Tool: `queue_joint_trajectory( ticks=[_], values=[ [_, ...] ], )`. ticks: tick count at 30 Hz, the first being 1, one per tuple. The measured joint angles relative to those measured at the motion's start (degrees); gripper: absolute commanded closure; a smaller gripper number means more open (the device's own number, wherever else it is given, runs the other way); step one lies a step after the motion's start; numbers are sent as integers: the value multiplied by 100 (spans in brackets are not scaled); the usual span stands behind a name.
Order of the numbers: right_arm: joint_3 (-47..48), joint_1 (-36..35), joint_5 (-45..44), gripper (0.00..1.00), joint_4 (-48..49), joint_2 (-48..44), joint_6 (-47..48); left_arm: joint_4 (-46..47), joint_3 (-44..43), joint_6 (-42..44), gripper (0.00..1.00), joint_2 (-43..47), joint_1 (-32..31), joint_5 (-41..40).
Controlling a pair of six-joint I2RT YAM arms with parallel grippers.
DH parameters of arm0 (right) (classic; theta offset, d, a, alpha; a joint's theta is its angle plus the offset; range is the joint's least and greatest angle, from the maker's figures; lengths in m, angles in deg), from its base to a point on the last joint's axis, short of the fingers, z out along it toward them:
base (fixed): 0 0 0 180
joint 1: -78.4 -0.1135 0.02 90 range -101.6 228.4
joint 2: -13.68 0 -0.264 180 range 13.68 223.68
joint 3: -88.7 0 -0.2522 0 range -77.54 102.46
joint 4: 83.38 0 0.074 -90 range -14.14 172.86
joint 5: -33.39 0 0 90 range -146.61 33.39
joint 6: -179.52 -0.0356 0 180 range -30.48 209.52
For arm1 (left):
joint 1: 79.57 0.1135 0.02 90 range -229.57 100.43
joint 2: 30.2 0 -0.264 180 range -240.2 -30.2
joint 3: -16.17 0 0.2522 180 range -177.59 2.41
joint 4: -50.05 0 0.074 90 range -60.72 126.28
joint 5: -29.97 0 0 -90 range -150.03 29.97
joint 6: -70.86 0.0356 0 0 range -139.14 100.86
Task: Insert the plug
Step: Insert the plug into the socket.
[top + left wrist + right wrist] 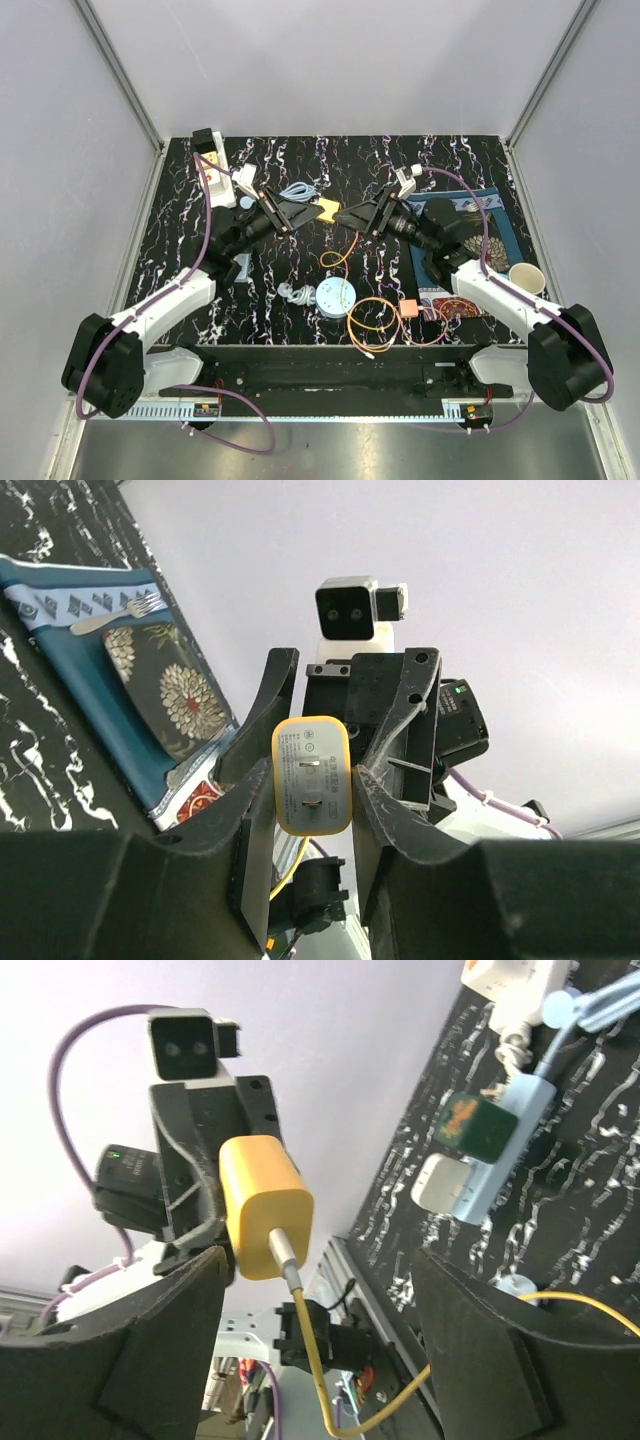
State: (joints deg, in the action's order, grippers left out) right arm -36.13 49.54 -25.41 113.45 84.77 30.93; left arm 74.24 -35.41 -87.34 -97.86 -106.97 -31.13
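Note:
A yellow plug (312, 777) with two metal prongs sits upright between the fingers of my left gripper (313, 782), which is shut on its sides. From above, the plug (327, 209) hangs over the middle of the table at the tip of the left gripper (318, 208). My right gripper (346, 216) faces it from the right. Seen from the right wrist, the plug (262, 1205) shows its back, with a yellow cable (310, 1350) plugged into it. The right gripper (320, 1260) stands wide open around the cable, touching nothing. A white power strip (220, 175) lies at the back left.
A light-blue socket bar (495, 1150) holds a green and a white adapter. A blue placemat (492, 215) with a patterned plate (165, 685) and fork (120, 612) lies right, a cup (527, 277) beside it. A round light-blue disc (335, 297) and coiled orange cable (372, 322) lie near the front.

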Motion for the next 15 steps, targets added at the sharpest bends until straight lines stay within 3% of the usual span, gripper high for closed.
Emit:
queue_joint_trajectory(
  ticks=[9, 15],
  values=[
    [-2, 0, 151, 37, 1032, 96, -612, 627, 83, -326, 100, -2, -140, -103],
    [7, 2, 275, 53, 1314, 249, -769, 765, 87, -389, 100, -50, -214, -166]
  ],
)
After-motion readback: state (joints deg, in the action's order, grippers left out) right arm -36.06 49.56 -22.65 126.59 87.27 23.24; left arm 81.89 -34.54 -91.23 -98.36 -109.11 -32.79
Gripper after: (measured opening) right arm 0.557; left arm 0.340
